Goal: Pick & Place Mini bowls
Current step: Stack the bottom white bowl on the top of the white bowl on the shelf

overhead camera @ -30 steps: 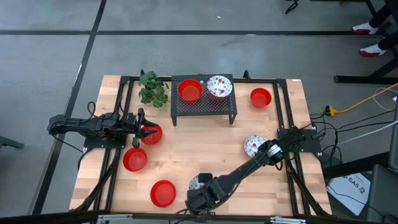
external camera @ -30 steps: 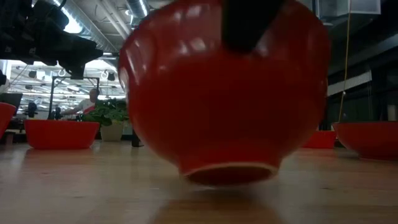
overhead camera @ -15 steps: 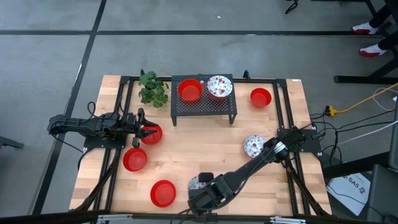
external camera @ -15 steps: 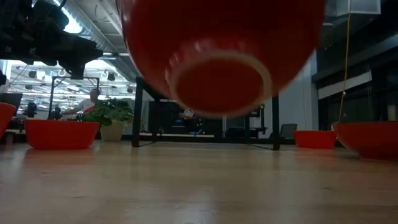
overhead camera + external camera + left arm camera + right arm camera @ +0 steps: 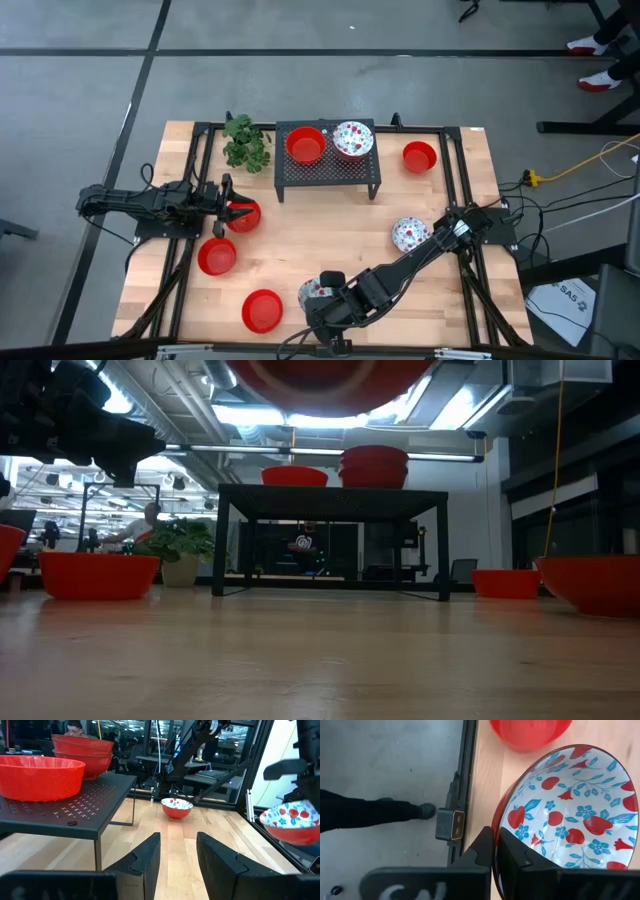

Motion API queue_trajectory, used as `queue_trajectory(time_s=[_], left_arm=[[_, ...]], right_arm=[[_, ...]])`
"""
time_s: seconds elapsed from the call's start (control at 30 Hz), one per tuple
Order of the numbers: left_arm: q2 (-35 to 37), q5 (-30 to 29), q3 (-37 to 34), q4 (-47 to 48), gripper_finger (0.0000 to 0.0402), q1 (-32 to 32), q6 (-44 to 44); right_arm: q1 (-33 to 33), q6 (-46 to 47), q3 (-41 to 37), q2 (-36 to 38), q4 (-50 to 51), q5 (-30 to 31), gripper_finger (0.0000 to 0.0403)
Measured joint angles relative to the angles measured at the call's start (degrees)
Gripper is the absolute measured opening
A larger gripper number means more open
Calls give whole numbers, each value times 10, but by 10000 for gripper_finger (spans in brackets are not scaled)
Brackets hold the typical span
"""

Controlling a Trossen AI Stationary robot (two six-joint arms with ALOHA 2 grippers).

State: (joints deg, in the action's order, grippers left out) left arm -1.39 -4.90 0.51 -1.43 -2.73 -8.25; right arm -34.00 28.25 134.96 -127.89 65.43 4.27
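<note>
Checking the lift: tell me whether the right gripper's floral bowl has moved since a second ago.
Yes. The floral bowl has risen off the table, now above the black rack in the low view.

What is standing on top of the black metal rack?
On the black rack stand a red bowl and a floral bowl. The low view suggests the floral one is stacked; the bowl beneath is covered from above.

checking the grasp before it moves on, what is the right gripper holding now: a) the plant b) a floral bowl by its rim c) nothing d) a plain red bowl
b: the right gripper is shut on the rim of the floral bowl, lifted above the front of the table.
</note>
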Motion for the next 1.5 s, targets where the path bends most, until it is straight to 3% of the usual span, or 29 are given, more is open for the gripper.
queue_trajectory(time_s=[0.67, 1.5], left_arm=[[0, 0, 0, 0, 123, 0, 0], [0, 0, 0, 0, 123, 0, 0]], right_arm=[[3, -5, 0, 76, -1, 97, 12], [99, -177, 0, 116, -13, 78, 12]])
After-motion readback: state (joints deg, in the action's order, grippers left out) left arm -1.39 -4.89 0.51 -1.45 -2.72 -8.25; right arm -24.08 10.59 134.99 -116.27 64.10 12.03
